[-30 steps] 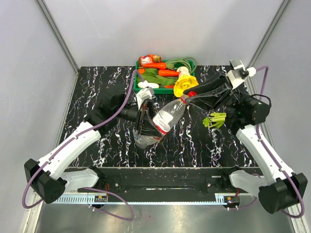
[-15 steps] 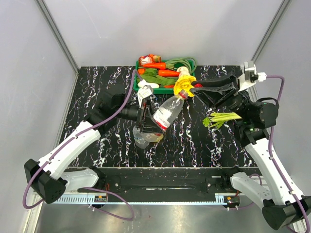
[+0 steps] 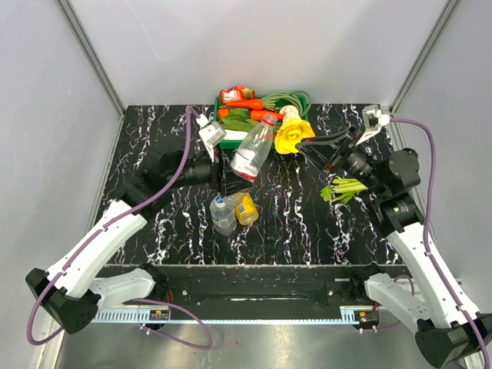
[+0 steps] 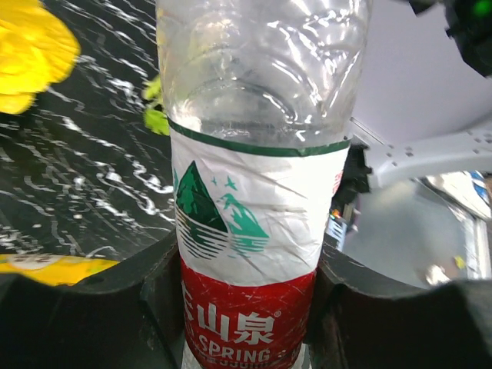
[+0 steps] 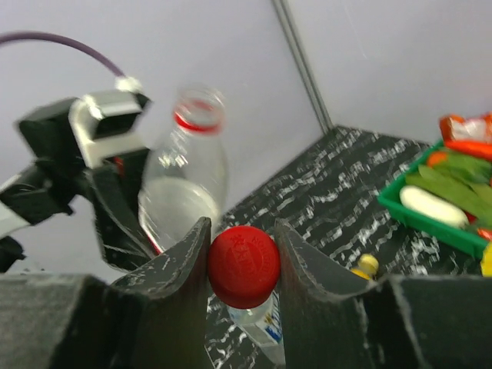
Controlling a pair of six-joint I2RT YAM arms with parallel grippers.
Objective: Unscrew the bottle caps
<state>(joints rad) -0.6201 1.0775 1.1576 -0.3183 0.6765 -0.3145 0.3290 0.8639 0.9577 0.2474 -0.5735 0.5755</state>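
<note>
My left gripper [image 3: 227, 167] is shut on the clear red-label bottle [image 3: 250, 151] and holds it tilted above the table, its open neck [image 3: 268, 121] pointing toward the back and slightly right. In the left wrist view the bottle [image 4: 254, 192] fills the space between the jaws. My right gripper [image 3: 306, 149] is shut on the red cap [image 5: 244, 265], apart from the bottle's open neck [image 5: 198, 111]. The blue-label bottle [image 3: 222, 217] with its blue cap [image 3: 221, 202] stands and the orange-yellow bottle [image 3: 247, 208] lies on the table below. The yellow cap [image 5: 367, 265] shows in the right wrist view.
A green tray [image 3: 216, 132] of toy vegetables stands at the back centre. A yellow leafy vegetable [image 3: 293, 134] lies by it, close to the right gripper. A green stalk bunch [image 3: 341, 189] lies at the right. Grey walls enclose the table.
The red cap has come off the bottle. My left gripper moved the bottle toward the back; my right gripper drew away to the right with the cap.
</note>
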